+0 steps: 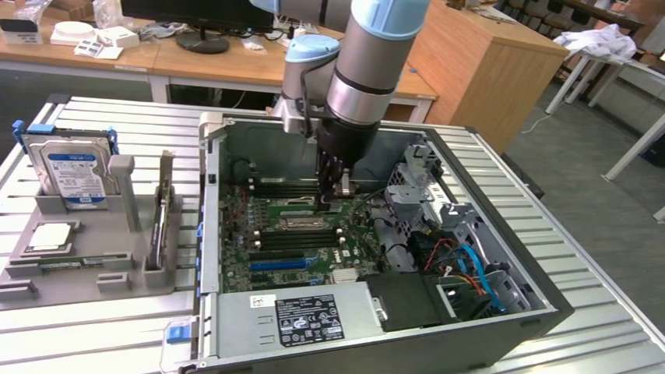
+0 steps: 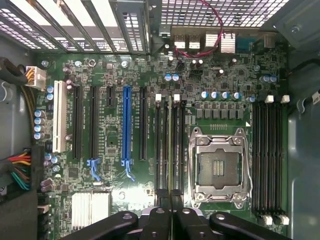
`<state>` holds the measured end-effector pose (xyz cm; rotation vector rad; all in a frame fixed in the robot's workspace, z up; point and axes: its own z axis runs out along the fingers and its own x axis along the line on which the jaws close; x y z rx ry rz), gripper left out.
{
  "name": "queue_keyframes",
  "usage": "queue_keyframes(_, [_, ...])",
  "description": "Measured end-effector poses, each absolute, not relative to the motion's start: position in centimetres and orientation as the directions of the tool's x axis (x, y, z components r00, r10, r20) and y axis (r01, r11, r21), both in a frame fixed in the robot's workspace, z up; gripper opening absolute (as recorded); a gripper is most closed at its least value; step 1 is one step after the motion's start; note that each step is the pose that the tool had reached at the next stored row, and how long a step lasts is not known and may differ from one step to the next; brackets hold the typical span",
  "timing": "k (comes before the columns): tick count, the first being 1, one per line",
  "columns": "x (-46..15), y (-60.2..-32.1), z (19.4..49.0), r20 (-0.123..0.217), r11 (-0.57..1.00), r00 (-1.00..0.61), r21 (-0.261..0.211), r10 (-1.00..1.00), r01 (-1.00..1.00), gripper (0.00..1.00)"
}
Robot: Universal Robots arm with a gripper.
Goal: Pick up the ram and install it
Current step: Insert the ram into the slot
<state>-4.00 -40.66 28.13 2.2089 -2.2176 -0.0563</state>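
Nearest in the open grey metal PC case (image 1: 488, 343) is the grey power supply box with a black label (image 1: 308, 318), then the green motherboard (image 1: 239, 265). The black two-finger gripper (image 2: 170, 196) is down over the board. Its fingers are pinched on the long thin green ram stick (image 2: 170, 150), held edge-on along the pair of black memory slots (image 2: 160, 145) beside the silver processor socket (image 2: 219, 167).

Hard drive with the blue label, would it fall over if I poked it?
Probably not easily: the hard drive stands upright in a grey holder that brackets it. Its metal body looks stiff and likely heavy for its size.
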Motion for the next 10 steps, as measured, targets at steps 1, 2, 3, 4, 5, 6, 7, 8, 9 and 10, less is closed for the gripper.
queue_keyframes(1, [-3.98,-40.67,28.13,-0.017,0.004,-0.005,0.033,-1.000,-0.999,0.12])
queue_keyframes(2, [-3.96,-40.69,28.12,-0.017,0.005,-0.006,0.033,-1.000,-0.999,0.12])
queue_keyframes(3, [-3.94,-40.70,28.11,-0.017,0.007,-0.008,0.033,-1.000,-0.999,0.12])
queue_keyframes(4, [-3.93,-40.72,28.11,-0.017,0.011,-0.012,0.033,-1.000,-0.999,0.12])
queue_keyframes(5, [-3.91,-40.73,28.10,-0.017,0.015,-0.016,0.033,-1.000,-0.999,0.12])
queue_keyframes(6, [-3.91,-40.73,28.10,-0.017,0.019,-0.020,0.033,-1.000,-0.999,0.12])
queue_keyframes(7, [-3.90,-40.74,28.09,-0.017,0.022,-0.022,0.033,-1.000,-0.999,0.12])
queue_keyframes(8, [-3.90,-40.74,28.10,-0.017,0.022,-0.022,0.033,-1.000,-0.999,0.12])
queue_keyframes(9, [-3.90,-40.74,28.10,-0.017,0.022,-0.022,0.033,-1.000,-0.999,0.12])
queue_keyframes(10, [-3.90,-40.74,28.09,-0.017,0.022,-0.022,0.033,-1.000,-0.999,0.12])
